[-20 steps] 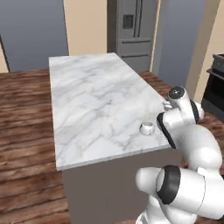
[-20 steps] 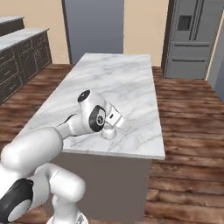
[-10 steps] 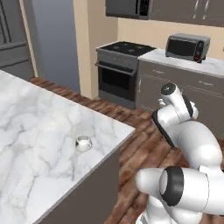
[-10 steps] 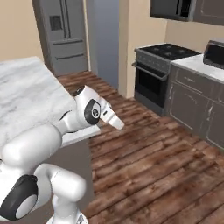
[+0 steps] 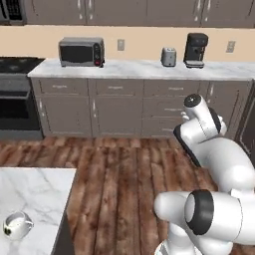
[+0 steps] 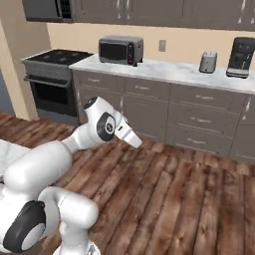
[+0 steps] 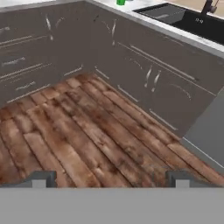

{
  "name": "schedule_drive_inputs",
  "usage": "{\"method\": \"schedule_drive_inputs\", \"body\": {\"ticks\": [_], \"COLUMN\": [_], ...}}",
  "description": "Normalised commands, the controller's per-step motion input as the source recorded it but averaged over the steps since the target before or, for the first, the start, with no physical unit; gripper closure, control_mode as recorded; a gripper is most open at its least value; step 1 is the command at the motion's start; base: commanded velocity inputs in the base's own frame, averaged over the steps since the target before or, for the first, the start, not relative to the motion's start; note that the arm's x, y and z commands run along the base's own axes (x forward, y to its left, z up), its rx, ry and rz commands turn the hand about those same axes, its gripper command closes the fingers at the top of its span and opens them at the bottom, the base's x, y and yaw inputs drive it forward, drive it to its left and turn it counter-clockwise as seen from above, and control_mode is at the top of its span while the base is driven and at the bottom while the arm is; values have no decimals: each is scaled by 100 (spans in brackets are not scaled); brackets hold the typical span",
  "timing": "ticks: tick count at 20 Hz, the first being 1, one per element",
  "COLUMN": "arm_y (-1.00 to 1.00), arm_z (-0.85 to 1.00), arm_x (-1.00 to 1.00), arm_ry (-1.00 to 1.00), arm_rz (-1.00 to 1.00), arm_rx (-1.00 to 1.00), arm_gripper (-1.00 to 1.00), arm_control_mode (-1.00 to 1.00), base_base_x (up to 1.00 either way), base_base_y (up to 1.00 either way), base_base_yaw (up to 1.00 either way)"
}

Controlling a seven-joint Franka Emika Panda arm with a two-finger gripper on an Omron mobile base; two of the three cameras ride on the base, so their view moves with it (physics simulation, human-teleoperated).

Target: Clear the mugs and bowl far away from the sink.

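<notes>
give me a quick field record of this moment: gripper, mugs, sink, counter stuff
gripper: open, empty, over the wood floor
white mug: on the marble island, near its corner
green mug: on the counter beside the sink, cut off by the picture's edge
sink: black basin, dark faucet behind it
back counter: microwave, toaster, coffee maker
stove: left of the microwave
bowl: cannot tell
</notes>
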Motion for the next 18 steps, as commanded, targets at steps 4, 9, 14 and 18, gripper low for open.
{"method": "schedule_drive_inputs", "body": {"ticks": [4,9,14,18], "arm_y": [0,0,0,0], "arm_z": [0,0,0,0], "arm_x": [0,0,0,0], "arm_ry": [0,0,0,0], "arm_rz": [0,0,0,0], "arm_rx": [0,0,0,0], "arm_gripper": [-100,-100,-100,-100], "arm_control_mode": [100,100,100,100], "base_base_x": [0,4,51,96], "base_base_y": [-58,-43,17,89], "base_base_yaw": [-88,-82,-53,-28]}}
